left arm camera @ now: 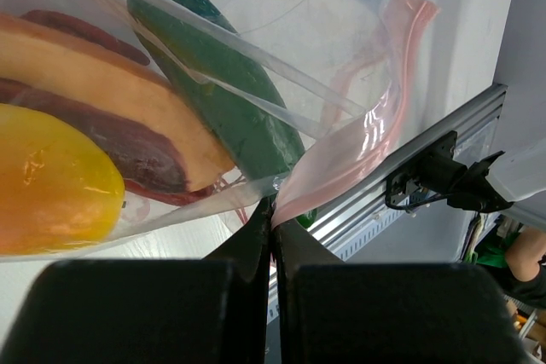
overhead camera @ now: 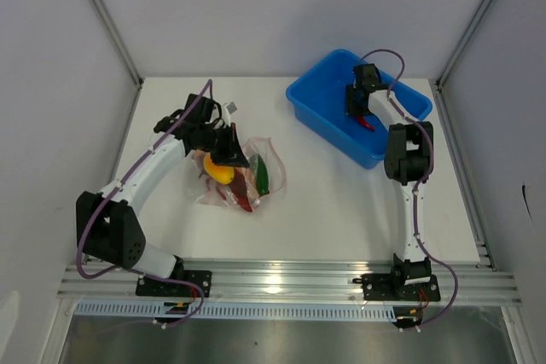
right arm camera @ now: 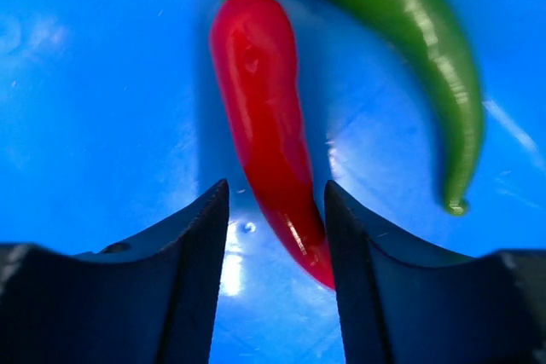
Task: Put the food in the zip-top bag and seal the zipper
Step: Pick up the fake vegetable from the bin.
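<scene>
While the left gripper (left arm camera: 273, 221) clamps the zip-top bag (left arm camera: 341, 40) at its pink edge, the right gripper (right arm camera: 275, 192) hangs in the blue bin (right arm camera: 85, 83), jaws partly apart, the tip of the red chili (right arm camera: 260, 100) lying between them, close against one finger.

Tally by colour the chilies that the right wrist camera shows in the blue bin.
red chili: 1
green chili: 1
Total in the bin, as far as this view shows: 2
</scene>
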`<control>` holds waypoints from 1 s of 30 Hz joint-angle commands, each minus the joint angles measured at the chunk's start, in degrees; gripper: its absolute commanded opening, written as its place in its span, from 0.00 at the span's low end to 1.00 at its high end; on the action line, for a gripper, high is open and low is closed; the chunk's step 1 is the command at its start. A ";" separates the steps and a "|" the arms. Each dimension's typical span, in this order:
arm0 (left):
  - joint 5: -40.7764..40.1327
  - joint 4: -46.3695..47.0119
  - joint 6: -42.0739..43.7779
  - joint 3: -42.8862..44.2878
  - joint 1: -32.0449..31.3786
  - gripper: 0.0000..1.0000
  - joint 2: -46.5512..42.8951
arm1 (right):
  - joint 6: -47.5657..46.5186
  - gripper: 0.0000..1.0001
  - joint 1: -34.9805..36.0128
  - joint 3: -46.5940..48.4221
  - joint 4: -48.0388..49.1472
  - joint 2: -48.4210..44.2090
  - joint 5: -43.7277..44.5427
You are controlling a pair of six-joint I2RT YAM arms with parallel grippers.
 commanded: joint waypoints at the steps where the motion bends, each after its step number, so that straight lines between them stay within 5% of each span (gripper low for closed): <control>1: 0.19 0.69 1.51 -0.18 0.16 0.01 -2.51 | 1.95 0.50 -0.23 -0.87 -0.55 -0.31 -3.53; 8: 0.72 1.13 1.25 -1.85 0.16 0.01 -4.18 | 3.54 0.50 -0.58 -3.94 -1.25 -0.30 -6.25; 14: 1.42 1.40 0.81 -2.73 0.16 0.01 -5.41 | 4.41 0.16 -0.67 -3.69 -0.90 -1.45 -7.75; 19: 2.04 1.66 0.02 -2.47 0.16 0.01 -6.11 | 7.75 0.06 -0.76 1.58 -2.56 -4.61 -6.96; 30: 1.95 2.45 -0.86 -0.27 0.16 0.00 -4.54 | 15.05 0.02 -0.85 5.02 -7.14 -19.01 -11.17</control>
